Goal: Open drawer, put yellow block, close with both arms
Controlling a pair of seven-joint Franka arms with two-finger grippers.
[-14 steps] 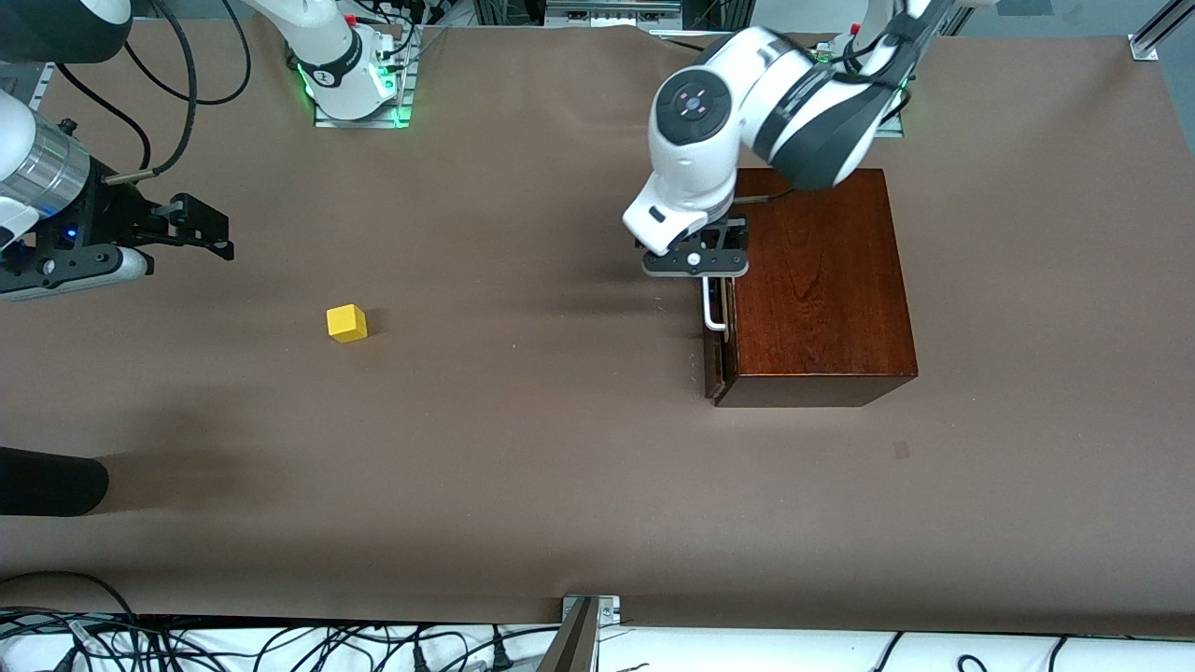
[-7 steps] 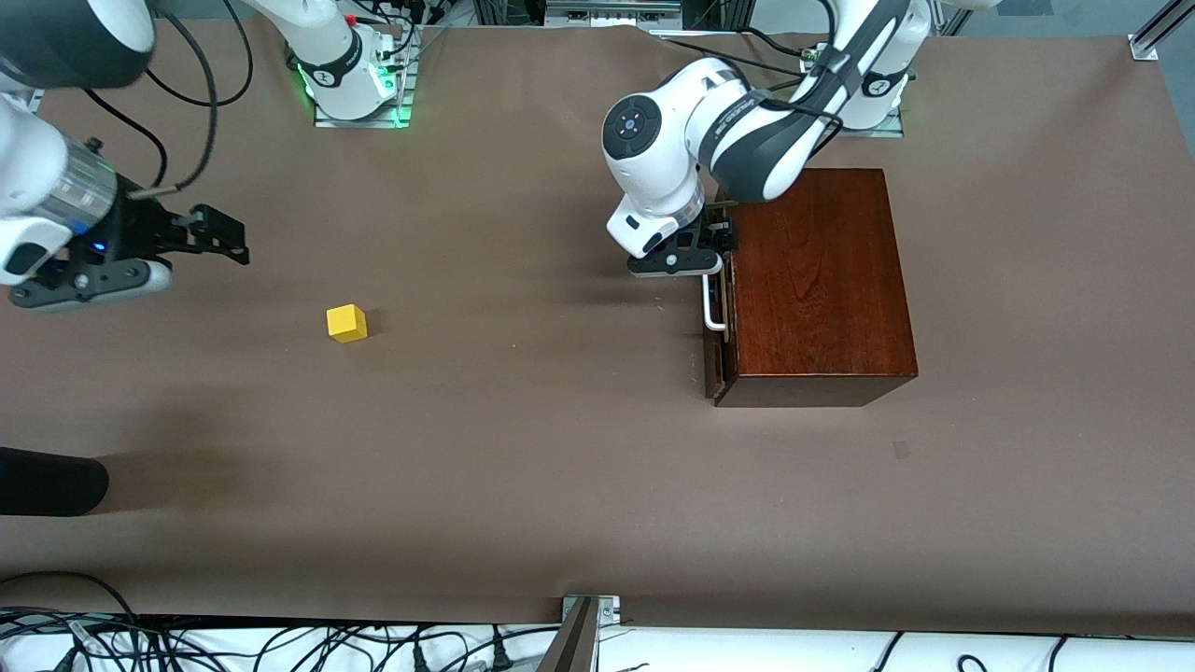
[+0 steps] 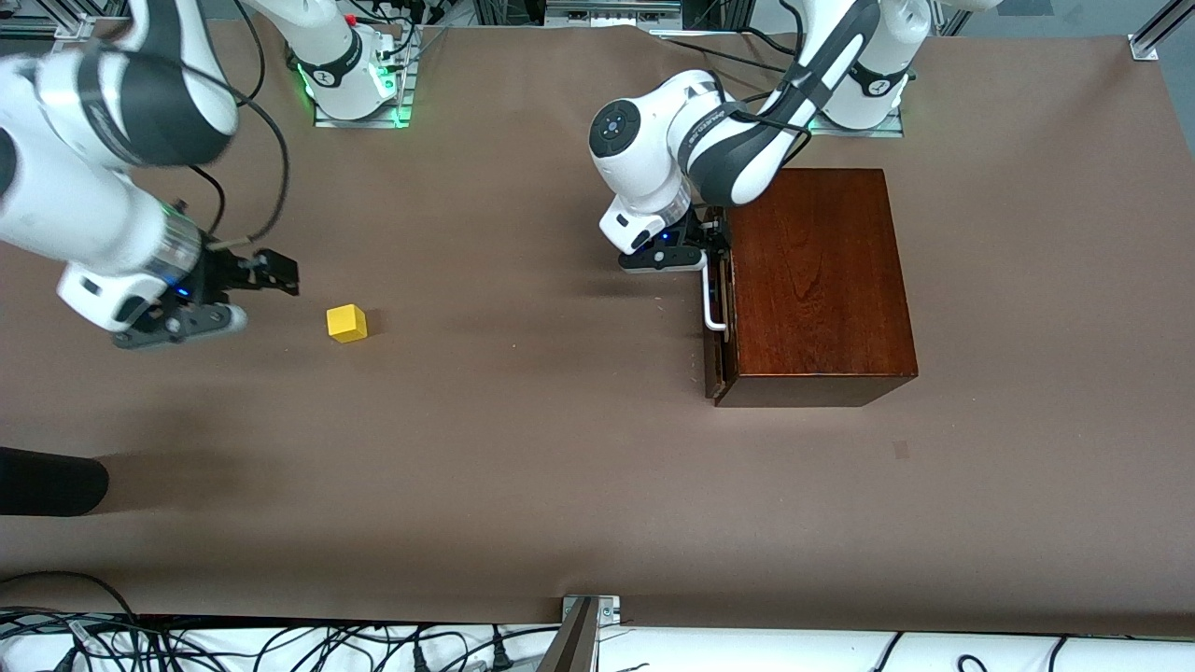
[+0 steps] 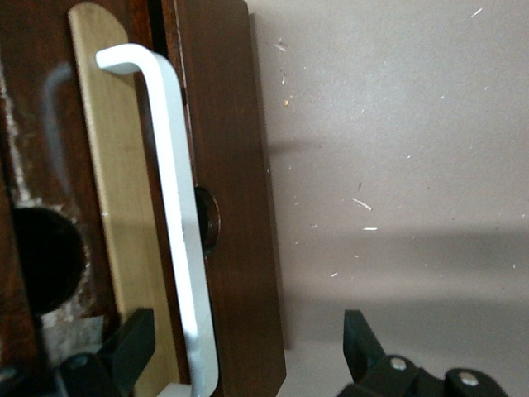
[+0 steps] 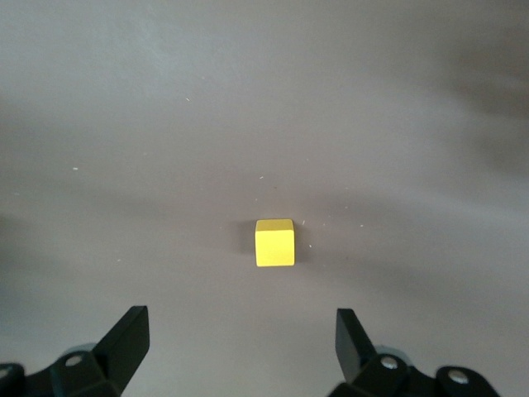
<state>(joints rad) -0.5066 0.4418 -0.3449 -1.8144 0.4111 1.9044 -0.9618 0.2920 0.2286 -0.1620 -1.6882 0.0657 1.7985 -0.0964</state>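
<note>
Brown paper-covered bench point(image 3: 523, 448), cables along the near edge, nothing much else on it. The drawer point(image 3: 717, 308) sits in the dark wooden box point(image 3: 812, 280) toward the left arm's end of the bench and looks barely cracked open, if at all; I can't say for sure from the front view. Its white handle point(image 4: 178, 215) faces the middle of the bench.

The left end effector point(image 4: 248, 351) is down at the handle's farther end, fingers spread with the bar between them, not yet pinching. Risk as I see it: it's positioned way off-centre on the bar, so a pull could rack the drawer sideways and jam it, or drag the whole box along the paper. It could also just slip off the bar's end.

The yellow block point(image 3: 346, 323) is well apart from the box, toward the right arm's end. The right end effector point(image 5: 240, 347) hangs high above it, fingers spread wide, block not yet between them. If it drops short it may nudge the cube away instead of straddling it.
</note>
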